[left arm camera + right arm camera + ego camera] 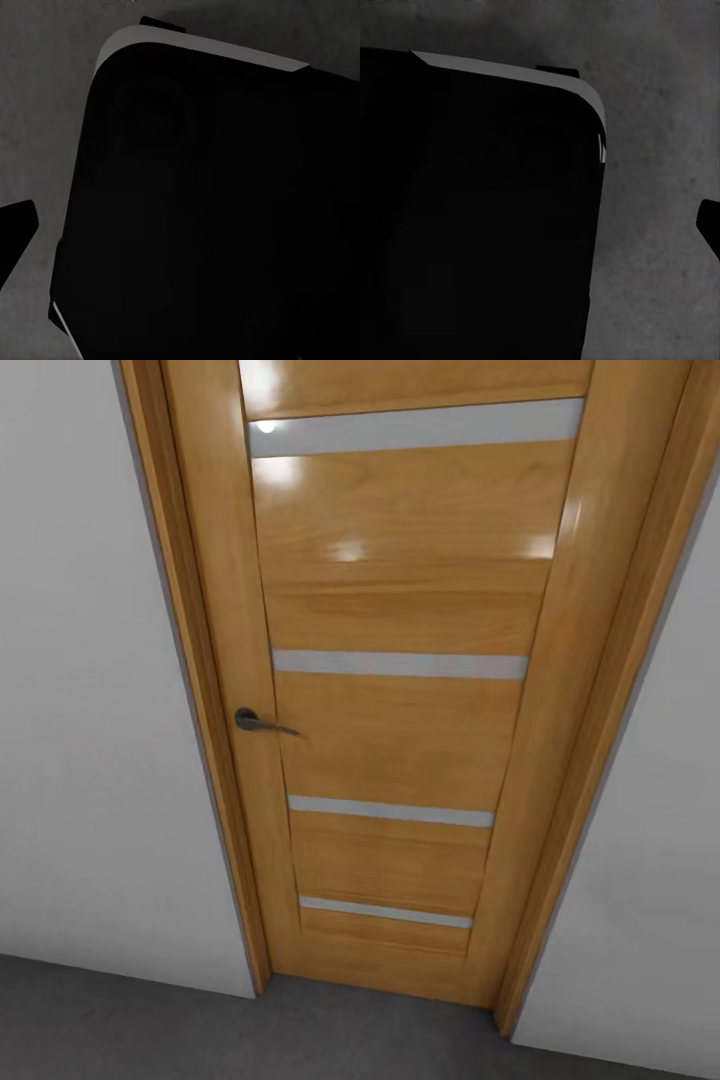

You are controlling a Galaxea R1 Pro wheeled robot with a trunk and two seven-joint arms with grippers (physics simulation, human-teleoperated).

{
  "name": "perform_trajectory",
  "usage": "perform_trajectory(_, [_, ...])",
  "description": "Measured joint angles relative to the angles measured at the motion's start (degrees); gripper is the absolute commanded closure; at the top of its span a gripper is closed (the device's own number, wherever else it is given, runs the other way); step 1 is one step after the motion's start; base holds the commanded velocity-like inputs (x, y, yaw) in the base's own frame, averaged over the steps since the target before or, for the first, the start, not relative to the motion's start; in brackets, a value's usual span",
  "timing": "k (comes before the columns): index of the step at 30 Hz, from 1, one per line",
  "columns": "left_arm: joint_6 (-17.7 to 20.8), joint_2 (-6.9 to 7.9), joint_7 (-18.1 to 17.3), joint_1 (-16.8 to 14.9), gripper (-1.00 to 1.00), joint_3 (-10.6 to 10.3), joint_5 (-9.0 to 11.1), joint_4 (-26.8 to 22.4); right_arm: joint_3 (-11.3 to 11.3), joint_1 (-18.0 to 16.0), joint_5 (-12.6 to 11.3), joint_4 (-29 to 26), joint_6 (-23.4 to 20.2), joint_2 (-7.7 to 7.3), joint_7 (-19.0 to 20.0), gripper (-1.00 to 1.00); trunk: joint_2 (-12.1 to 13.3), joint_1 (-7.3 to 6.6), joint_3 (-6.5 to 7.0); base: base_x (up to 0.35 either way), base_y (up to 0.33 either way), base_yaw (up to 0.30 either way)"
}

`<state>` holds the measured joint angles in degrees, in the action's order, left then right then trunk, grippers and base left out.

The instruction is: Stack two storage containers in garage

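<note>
The two storage containers are out of view. In the head view I face a shut wooden door (400,690) with narrow frosted glass strips and a dark lever handle (258,723). Dark grey concrete floor (120,1020) runs along its foot. Both wrist views look down at that rough grey floor (37,112) (660,112) past a large black rounded body of the robot (202,217) (472,210). A dark tip, probably a finger (15,234), juts in at the left wrist picture's edge. A similar dark tip (709,225) shows in the right wrist view. Nothing is seen held.
Plain white walls (90,690) (650,860) flank the door on both sides. The door frame (190,660) stands close ahead, and the strip of floor before it is narrow.
</note>
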<state>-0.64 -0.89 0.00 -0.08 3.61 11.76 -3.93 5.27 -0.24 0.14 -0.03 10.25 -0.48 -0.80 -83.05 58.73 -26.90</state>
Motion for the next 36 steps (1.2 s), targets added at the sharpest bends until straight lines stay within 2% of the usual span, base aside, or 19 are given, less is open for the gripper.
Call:
perform_trajectory(15, [0.0, -0.05, 0.0, 0.0, -1.0, 0.0, 0.0, 0.0, -0.2, 0.0, -0.2, 0.0, 0.0, -0.07, 0.0, -1.0, 0.0, -0.01, 0.0, 0.2, 0.0, -0.006])
perform_trajectory(28, [0.0, -0.06, 0.0, 0.0, -1.0, 0.0, 0.0, 0.0, -0.6, 0.0, -0.4, 0.0, 0.0, 0.13, 0.0, -1.0, 0.0, 0.0, 0.0, 0.016, 0.003, -0.203])
perform_trajectory(36, [0.0, -0.05, 0.0, 0.0, -1.0, 0.0, 0.0, 0.0, -0.6, 0.0, -0.4, 0.0, 0.0, 0.11, 0.0, -1.0, 0.0, -0.01, 0.0, 0.131, 0.146, -0.112])
